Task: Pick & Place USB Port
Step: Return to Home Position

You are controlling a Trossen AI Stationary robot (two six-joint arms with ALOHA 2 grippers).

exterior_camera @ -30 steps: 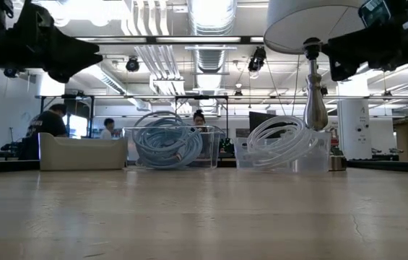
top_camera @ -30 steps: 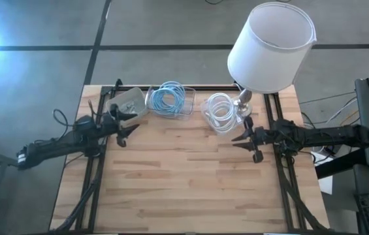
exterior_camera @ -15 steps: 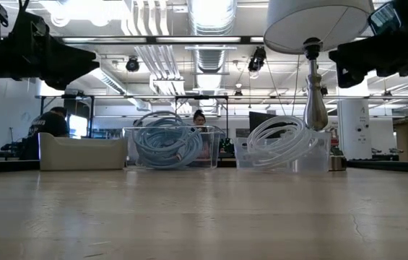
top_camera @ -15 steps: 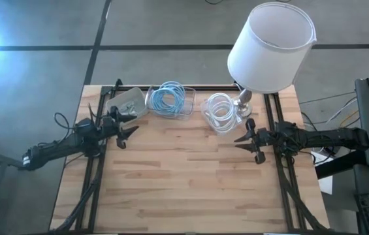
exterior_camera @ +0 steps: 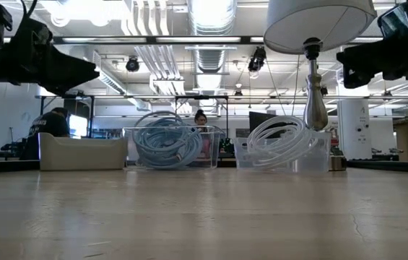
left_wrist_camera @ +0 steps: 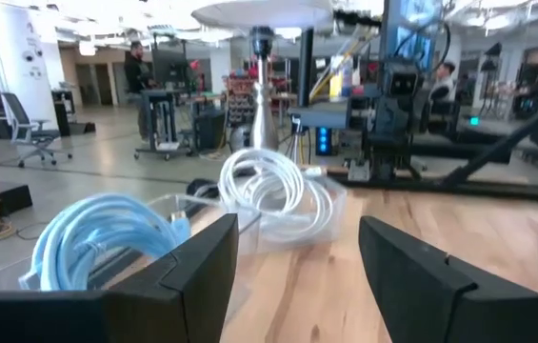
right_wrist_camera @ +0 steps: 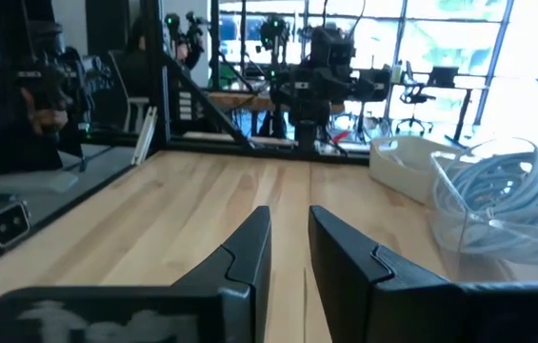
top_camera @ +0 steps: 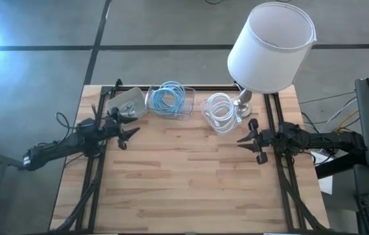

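Note:
No USB part can be made out. A blue cable coil (top_camera: 169, 98) lies in a clear bin at the table's far edge, and a white cable coil (top_camera: 219, 111) lies in a second clear bin to its right. A grey tray (top_camera: 126, 102) stands left of them. My left gripper (top_camera: 130, 132) hovers open above the table just near of the tray, its fingers wide apart (left_wrist_camera: 297, 257). My right gripper (top_camera: 241, 139) hovers near the lamp base, pointing toward the table's left, its fingers (right_wrist_camera: 289, 250) a narrow gap apart. Both hang high above the wood (exterior_camera: 81, 68) (exterior_camera: 355, 65).
A lamp with a white shade (top_camera: 272, 46) stands at the far right corner on a metal base (top_camera: 244, 102), close to my right gripper. Black frame rails (top_camera: 95, 166) (top_camera: 280, 173) run along the left and right sides. Bare wood (top_camera: 184, 176) spans the middle and near part. People sit in the room beyond (exterior_camera: 52, 123).
My right gripper has drawn back a little toward the table's right edge. My left gripper has sunk slightly, as the low view shows. The bins, the tray and the lamp have stayed where they were.

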